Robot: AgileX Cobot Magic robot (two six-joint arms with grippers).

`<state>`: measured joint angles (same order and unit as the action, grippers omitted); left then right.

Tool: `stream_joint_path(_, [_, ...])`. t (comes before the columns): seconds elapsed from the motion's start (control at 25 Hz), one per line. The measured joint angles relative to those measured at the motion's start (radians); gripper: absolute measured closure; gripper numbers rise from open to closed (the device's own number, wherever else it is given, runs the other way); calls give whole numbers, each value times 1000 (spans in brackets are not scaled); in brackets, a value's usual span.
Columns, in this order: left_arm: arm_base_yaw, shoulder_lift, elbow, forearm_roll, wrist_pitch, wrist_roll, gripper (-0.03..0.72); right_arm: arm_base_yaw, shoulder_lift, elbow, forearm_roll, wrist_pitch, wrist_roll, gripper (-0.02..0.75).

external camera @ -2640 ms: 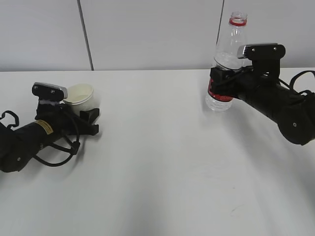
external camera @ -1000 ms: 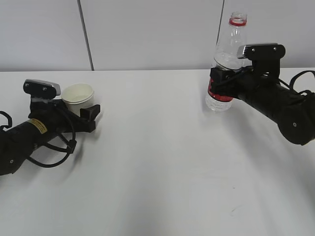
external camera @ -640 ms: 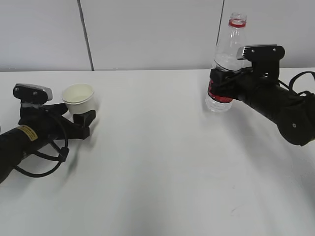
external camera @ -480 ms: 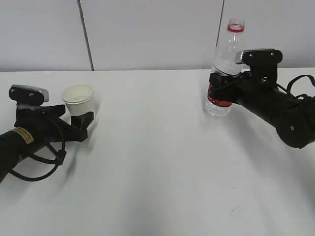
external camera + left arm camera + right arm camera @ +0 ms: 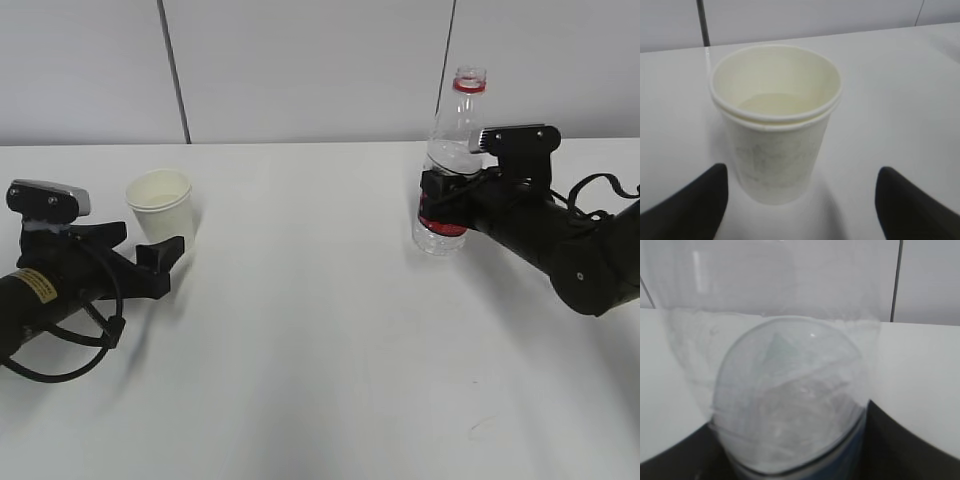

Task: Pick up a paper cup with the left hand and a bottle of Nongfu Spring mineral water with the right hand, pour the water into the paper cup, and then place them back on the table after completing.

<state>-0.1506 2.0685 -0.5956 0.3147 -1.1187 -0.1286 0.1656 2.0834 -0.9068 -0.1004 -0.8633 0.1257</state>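
A: Exterior view, left side first. Paper cup [image 5: 161,205] stands upright on the white surface [image 5: 320,330], at about 9 o'clock of the scene. Where is the left end effector [image 5: 140,262]?

B: Lying low at about 7 o'clock of the cup, fingers spread, tips near the cup's base. No contact that I can see. Yellow sticker shows on that arm's body.

A: Left wrist view agrees?

B: Yes. Cup [image 5: 775,120] sits at 12 o'clock, between and beyond the two dark fingertips [image 5: 695,202], white surface visible on both sides of it. Left end effector [image 5: 805,210] is open and holds nothing. Pale level shows inside the cup; liquid or bare bottom, cannot tell.

A: Right side?

B: Bottle [image 5: 447,165] at about 2 o'clock of the scene, uncapped, red ring at the neck, red label band low on the body. Right end effector [image 5: 440,195] is clamped around the bottle at the label band.

A: Upright?

B: Near upright, neck leaning a touch toward 1 o'clock. Base looks on or just above the surface; cannot tell which.

A: Water?

B: Clear liquid up to just above the label; above that it looks empty. Right wrist view: the bottle [image 5: 785,390] fills the frame, dark end-effector parts at both lower corners.

A: Spacing?

B: Cup and bottle well apart.
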Motion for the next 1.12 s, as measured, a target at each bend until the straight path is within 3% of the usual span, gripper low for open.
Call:
stream_joint_path(0.84, [0,-19,25,0,-2,0,135,0,13,-8,0,-19,0,324])
stream_joint_path(1.12, [0,-38,54,-2,-6,0,135,0,13,-8,-40,-19,-15,169])
